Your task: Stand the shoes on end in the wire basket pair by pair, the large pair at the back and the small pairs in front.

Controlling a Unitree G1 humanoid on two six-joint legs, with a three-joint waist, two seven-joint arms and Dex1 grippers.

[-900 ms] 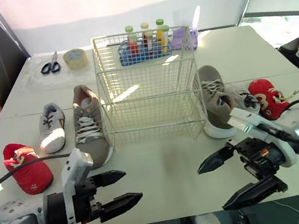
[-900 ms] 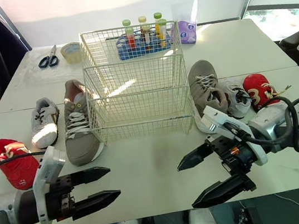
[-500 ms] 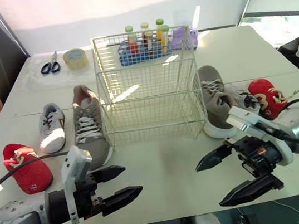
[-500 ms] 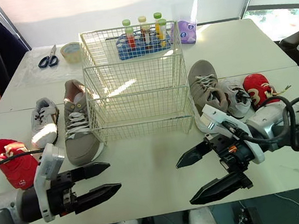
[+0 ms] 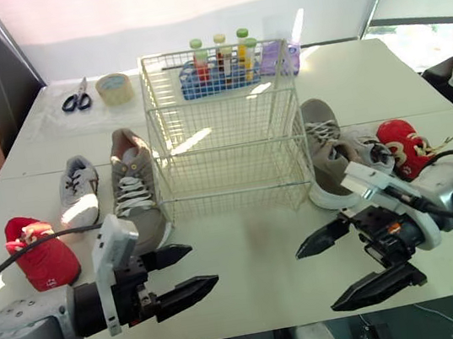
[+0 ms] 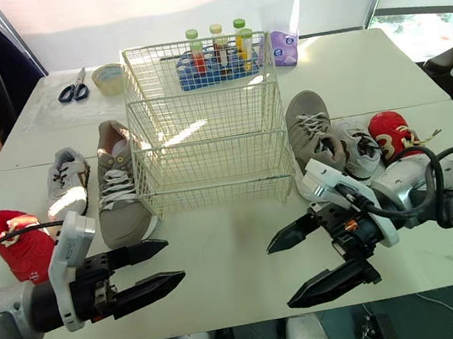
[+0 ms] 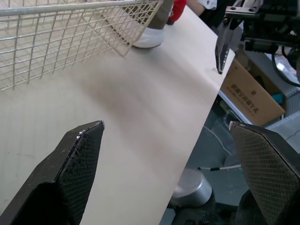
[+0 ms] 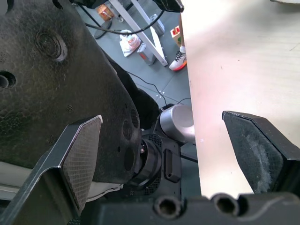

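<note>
Left gripper (image 5: 200,265) nearer gridded wire basket (image 5: 226,140)

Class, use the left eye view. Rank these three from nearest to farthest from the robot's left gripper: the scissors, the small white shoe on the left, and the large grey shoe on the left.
1. The large grey shoe, just ahead of the left gripper.
2. The small white shoe, farther left, beside the grey one.
3. The scissors, far back on the left.
</note>
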